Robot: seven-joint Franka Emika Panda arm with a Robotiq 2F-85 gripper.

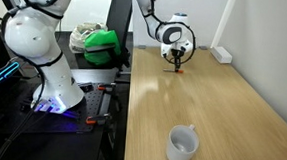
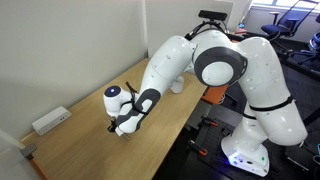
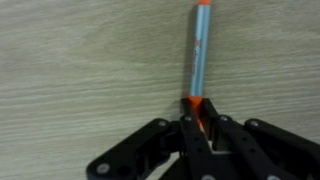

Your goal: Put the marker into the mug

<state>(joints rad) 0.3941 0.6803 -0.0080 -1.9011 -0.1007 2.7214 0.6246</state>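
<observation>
The marker (image 3: 199, 55) is a thin stick with orange-red ends and a blue-grey middle. In the wrist view it runs from the top of the frame down into my gripper (image 3: 198, 118), whose black fingers are shut on its lower orange end. In an exterior view the gripper (image 1: 177, 58) is low over the far end of the wooden table, with a bit of orange marker (image 1: 179, 61) at its tips. The white mug (image 1: 183, 146) stands upright near the table's front edge, far from the gripper. In an exterior view the gripper (image 2: 124, 127) is over the middle of the table's width; the mug shows under the arm there.
A white power strip (image 1: 221, 55) lies at the far right of the wooden table (image 1: 222, 105), by the wall; it also shows in an exterior view (image 2: 50, 120). A green object (image 1: 103, 44) sits on a stand left of the table. The robot base (image 2: 256, 161) stands beside the table.
</observation>
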